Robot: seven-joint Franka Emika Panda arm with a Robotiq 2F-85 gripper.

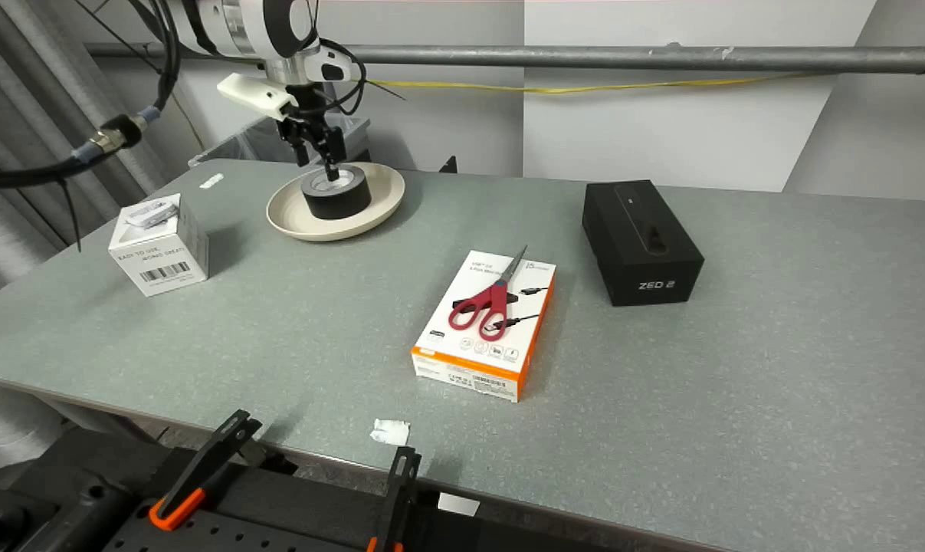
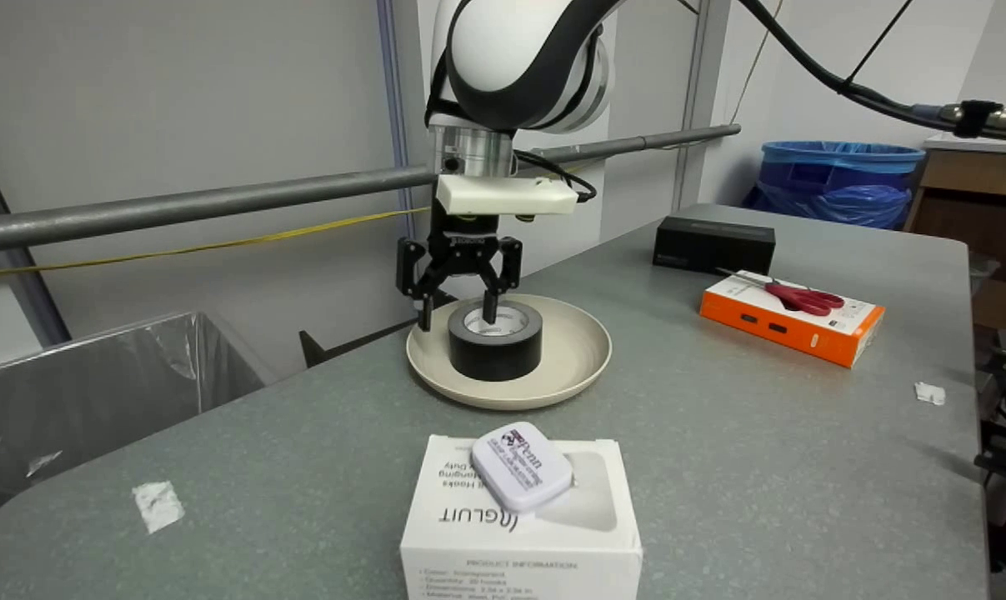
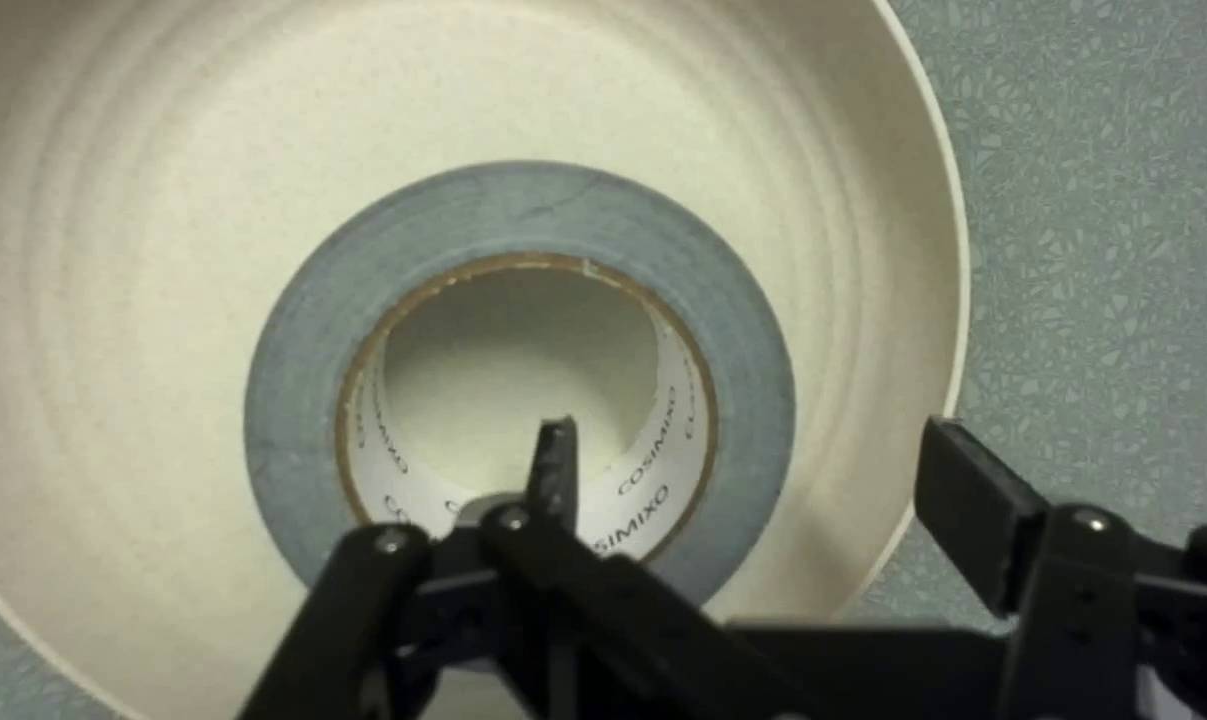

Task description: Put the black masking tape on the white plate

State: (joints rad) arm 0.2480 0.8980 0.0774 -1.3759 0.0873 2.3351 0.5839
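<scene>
In an exterior view, the black masking tape [image 1: 338, 205] lies flat on the white plate [image 1: 388, 192], hole upward, so the placing looks done. The roll is probably compact and fairly weighty for its size, stiff around the hole and hardly fragile; its wound edge may be slightly tacky rather than slippery. (Should it need shifting, I would pinch the ring's wall from inside the hole and outside.) Only here is the lettering on the black box [image 1: 638, 238] legible.

In an exterior view, the gripper [image 2: 457, 322] stands with jaws well spread, nothing clamped between them: one of its fingers [image 2: 490, 308] points down at the hole, the other is outside the roll, apart from it. This angle brings out print on the small white case [image 2: 522, 467] lying on the white box [image 2: 519, 546], and shows the blue bin [image 2: 840, 179] in the background.

In the wrist view, COSIMIXO lettering reads clearly on the pale core [image 3: 653, 470], and the plate's floor shows through the hole. The ring's wall runs between the two fingers, so closing would likely catch it. (How deep the inner one reaches, and whether it touches the core, I cannot tell.)
</scene>
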